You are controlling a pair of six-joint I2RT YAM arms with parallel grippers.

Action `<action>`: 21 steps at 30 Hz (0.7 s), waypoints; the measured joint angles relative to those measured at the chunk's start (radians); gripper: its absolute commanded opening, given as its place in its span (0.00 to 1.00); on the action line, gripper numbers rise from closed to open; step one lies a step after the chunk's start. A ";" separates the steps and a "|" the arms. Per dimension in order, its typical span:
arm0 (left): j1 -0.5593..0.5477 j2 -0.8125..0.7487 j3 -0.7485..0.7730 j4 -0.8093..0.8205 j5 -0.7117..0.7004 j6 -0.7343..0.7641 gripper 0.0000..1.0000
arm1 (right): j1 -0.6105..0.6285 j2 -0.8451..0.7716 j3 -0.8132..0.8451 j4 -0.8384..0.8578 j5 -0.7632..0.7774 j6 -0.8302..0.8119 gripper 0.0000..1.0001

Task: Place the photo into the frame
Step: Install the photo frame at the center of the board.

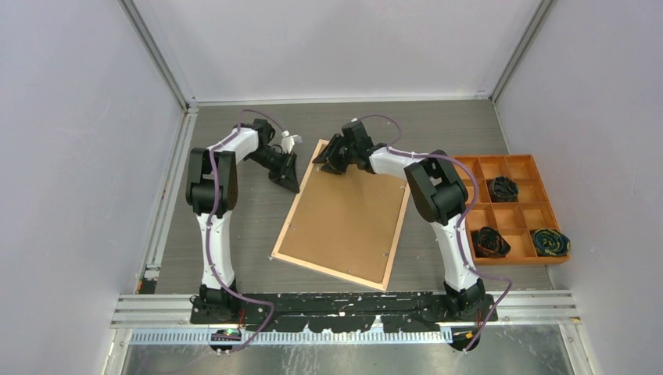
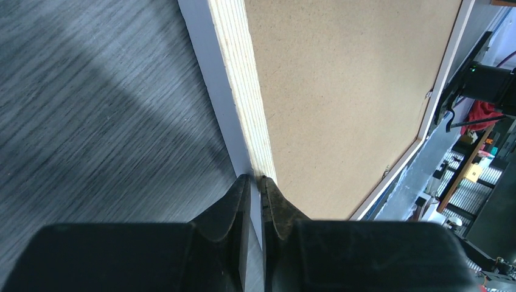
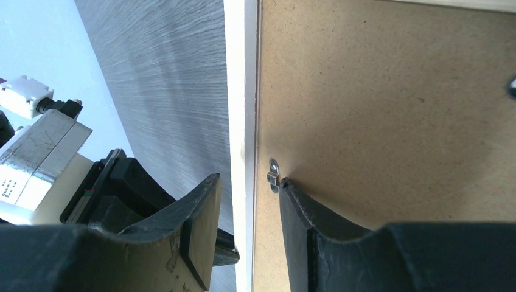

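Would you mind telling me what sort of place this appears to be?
Probably a robotics lab test cell: white panels in aluminium framing enclose a grey table, a black arm base plate runs along its near edge, and an orange compartment tray stands at the right.

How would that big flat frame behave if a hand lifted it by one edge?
Probably stiff: the frame shows a wooden rim and lies flat. It is wide and thin, so gripped at one edge, it may tilt or twist. Pushed, it would likely slide on the table, not roll.
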 measured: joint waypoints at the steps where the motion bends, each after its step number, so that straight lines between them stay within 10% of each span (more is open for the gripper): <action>1: 0.000 -0.001 -0.001 0.000 0.000 0.000 0.12 | 0.000 0.002 0.000 0.004 -0.003 0.006 0.45; 21: -0.005 -0.012 -0.013 0.012 -0.009 0.003 0.12 | 0.003 0.045 0.045 0.013 -0.053 0.031 0.42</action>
